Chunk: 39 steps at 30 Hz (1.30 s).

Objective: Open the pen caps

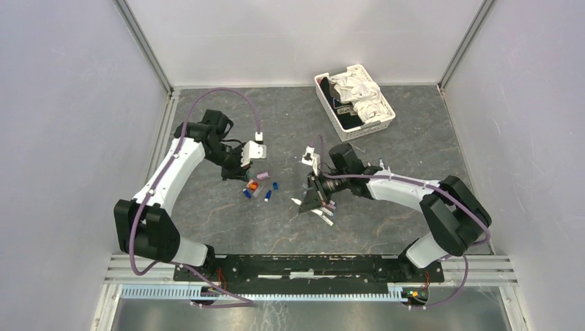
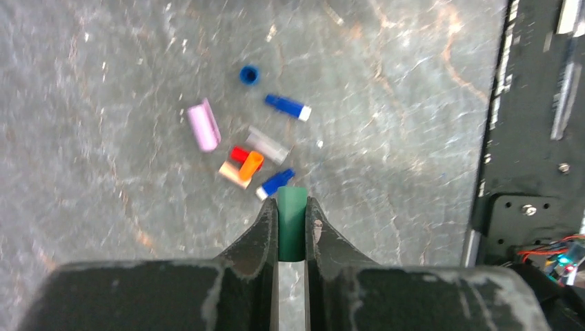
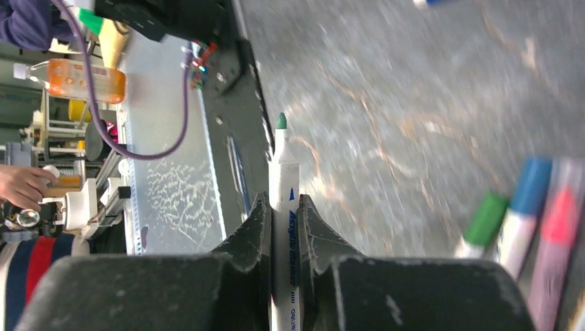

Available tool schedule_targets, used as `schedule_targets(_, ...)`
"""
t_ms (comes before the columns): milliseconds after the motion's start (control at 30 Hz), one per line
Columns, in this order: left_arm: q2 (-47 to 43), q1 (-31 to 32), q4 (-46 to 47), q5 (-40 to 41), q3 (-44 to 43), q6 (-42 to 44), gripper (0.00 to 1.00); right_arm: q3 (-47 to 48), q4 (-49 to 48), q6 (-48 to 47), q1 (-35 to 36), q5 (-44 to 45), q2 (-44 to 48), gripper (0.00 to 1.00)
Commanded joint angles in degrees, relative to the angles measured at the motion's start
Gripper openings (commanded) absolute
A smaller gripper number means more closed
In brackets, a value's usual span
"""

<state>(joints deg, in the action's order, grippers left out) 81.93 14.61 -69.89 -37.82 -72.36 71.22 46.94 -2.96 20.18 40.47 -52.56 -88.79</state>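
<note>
Green cap [image 2: 291,214] and pen [image 3: 283,183] partly hidden

You are seeing a matt, stone-veined table top [image 2: 103,83], a smooth plastic green cap [image 2: 291,221], a glossy white pen barrel [image 3: 283,200], scuffed matt black fingers [image 2: 261,238].

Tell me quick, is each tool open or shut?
Left tool: shut on a green cap.
Right tool: shut on a green-tipped pen, cap off.
</note>
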Motion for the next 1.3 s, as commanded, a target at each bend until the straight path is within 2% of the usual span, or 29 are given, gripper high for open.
schedule_targets(0,-0.68,-1.86,3.39,3.46,2.73,3.17,0.02,-3.05,6.4,-4.63,-2.31,1.76,3.23,0.0)
schedule_targets(100,-1.04,-1.87,6.68,1.32,6.19,1.19,0.02,-1.5,11.11,-7.52,-4.7,6.4,4.44,0.0)
schedule_targets(200,-1.2,-1.8,13.39,0.2,11.31,-2.0,0.02,-0.19,14.84,-8.11,-7.74,17.87,6.25,0.0)
schedule_targets(333,-0.76,-1.41,23.41,0.61,17.0,-7.4,0.02,-1.49,15.0,-6.19,-12.54,30.1,10.02,0.0)
schedule_targets(467,-0.59,-0.56,31.06,2.86,20.55,-12.12,0.12,-2.06,15.79,-6.56,-15.93,37.59,11.42,0.0)
schedule_targets(533,-0.39,0.53,35.56,4.85,21.92,-14.5,0.18,-2.09,15.43,-6.94,-17.39,38.45,10.95,0.0)
schedule_targets(667,0.17,2.42,41.28,8.26,23.45,-18.32,0.24,-1.41,14.93,-7.13,-19.01,41.36,8.73,0.0)
schedule_targets(733,0.71,2.99,41.98,8.99,23.51,-18.95,0.31,-1.5,14.09,-6.81,-19.42,42.86,7.72,0.0)
schedule_targets(900,2.25,3.14,40.77,10.45,22.7,-19.47,0.4,-0.41,12.64,-7.26,-19.42,48.06,5.37,0.0)
schedule_targets(1033,1.99,3.14,35.61,10.32,19.79,-18.4,0.52,0.76,12.36,-8.29,-19.39,50.71,3.28,0.03)
schedule_targets(1133,1.56,3.14,31.96,11.68,16.08,-19.66,0.57,1.05,11.55,-8.49,-19.45,51.65,1.85,0.05)
schedule_targets(1167,1.3,3.14,30.72,12.03,14.83,-20.26,0.67,1.26,11.37,-8.54,-19.35,51.68,1.24,0.06)
schedule_targets(1200,0.92,3.14,29.6,12.44,13.61,-21.13,0.72,1.38,11.31,-8.5,-19.43,51.9,0.75,0.08)
schedule_targets(1267,0.17,3.14,28.23,13.49,11.15,-23.49,0.76,1.4,11.06,-8.51,-19.38,52.2,-0.03,0.13)
